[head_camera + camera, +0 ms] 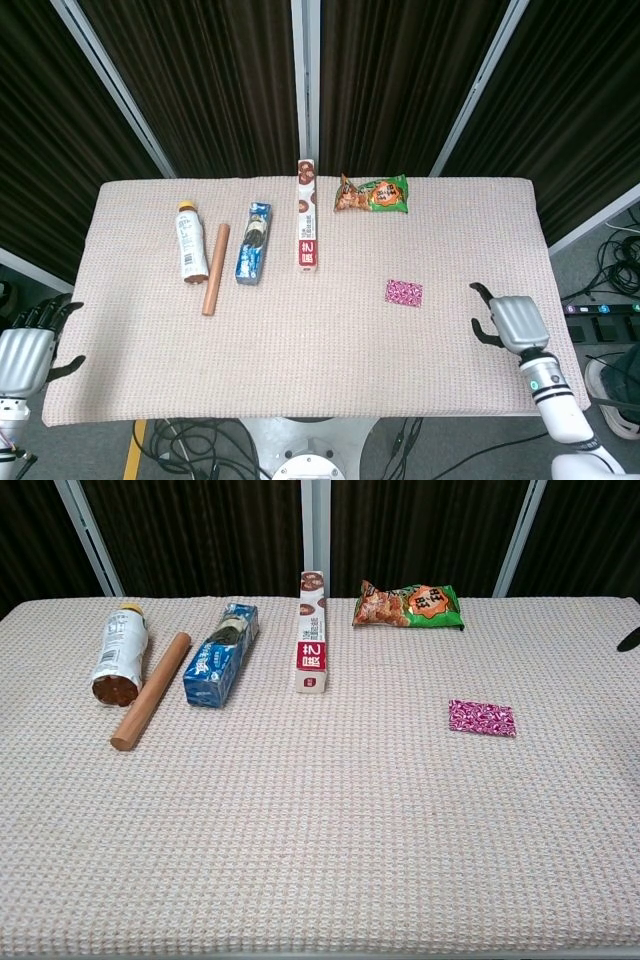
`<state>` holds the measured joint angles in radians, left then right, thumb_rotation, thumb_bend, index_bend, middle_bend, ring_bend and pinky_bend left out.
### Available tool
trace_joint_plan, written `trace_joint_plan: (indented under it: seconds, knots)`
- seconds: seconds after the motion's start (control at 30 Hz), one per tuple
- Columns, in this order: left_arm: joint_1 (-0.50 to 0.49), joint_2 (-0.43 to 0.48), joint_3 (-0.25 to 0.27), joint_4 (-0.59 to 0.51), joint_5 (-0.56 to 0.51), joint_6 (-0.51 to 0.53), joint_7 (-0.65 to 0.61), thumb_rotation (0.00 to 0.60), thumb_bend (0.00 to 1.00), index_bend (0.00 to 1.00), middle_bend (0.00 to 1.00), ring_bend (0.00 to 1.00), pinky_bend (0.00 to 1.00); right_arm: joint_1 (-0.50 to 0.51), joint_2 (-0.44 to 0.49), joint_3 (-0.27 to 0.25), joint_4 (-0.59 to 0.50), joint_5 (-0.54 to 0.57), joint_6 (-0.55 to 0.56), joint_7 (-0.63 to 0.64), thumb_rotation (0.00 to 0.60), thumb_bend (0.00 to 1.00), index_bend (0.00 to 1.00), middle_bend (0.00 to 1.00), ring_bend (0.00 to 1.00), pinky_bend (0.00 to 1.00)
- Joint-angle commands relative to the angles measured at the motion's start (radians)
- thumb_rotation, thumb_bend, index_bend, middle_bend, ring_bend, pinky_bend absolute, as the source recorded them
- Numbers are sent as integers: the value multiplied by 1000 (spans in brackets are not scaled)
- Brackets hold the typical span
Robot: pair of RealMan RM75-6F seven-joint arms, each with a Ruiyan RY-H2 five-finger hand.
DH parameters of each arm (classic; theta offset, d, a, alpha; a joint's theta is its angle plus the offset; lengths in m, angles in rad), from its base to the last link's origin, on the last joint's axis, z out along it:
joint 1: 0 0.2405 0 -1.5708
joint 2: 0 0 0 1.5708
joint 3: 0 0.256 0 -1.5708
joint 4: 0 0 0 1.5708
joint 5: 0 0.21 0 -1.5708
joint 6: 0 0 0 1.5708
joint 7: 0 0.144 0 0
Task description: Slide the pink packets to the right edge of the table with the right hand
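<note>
The desk (pixel 300 380) is covered with a pale pink cloth of waffle texture. Behind it, toward 12 o'clock, hang dark curtains (pixel 200 80) divided by light metal bars (pixel 305 70). The floor (pixel 620 260) is grey. At 3 o'clock black cables (pixel 618 250) lie on it, and at 6 o'clock more cables (pixel 200 445) hang under the desk.

matt waffle-weave cloth (pixel 300 820) covers the table; the pink packet (pixel 482 718) looks glossy, the brown stick (pixel 150 691) smooth.
</note>
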<state>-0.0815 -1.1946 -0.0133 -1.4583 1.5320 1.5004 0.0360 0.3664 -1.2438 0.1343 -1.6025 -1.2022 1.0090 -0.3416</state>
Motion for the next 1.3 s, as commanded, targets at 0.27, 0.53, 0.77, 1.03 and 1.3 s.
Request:
trace_joint_plan:
  seconds: [0.27, 0.53, 0.77, 1.03, 1.3]
  knots:
    - [-4, 4, 7, 1, 12, -6, -11, 600, 32, 278, 277, 199, 260, 115, -158, 0, 41, 111, -78, -116, 516, 459, 166, 1000, 1000, 1000]
    - [-3, 9, 11, 1, 15, -10, -17, 600, 33, 278, 277, 200, 259, 182, -250, -2, 128, 238, -119, -201, 557, 536, 178, 1000, 1000, 1000]
    - [-4, 18, 12, 0, 15, -12, -27, 600, 28, 278, 277, 200, 259, 222, -328, -11, 217, 241, -131, -202, 553, 543, 180, 1000, 1000, 1000]
    - [-4, 14, 9, 10, 6, -18, -38, 600, 27, 279, 277, 200, 259, 252, -353, -5, 234, 269, -170, -166, 560, 549, 185, 1000, 1000, 1000]
    - [-6, 11, 5, 27, -3, -24, -52, 600, 25, 278, 277, 200, 259, 280, -375, -8, 272, 308, -179, -178, 553, 546, 184, 1000, 1000, 1000]
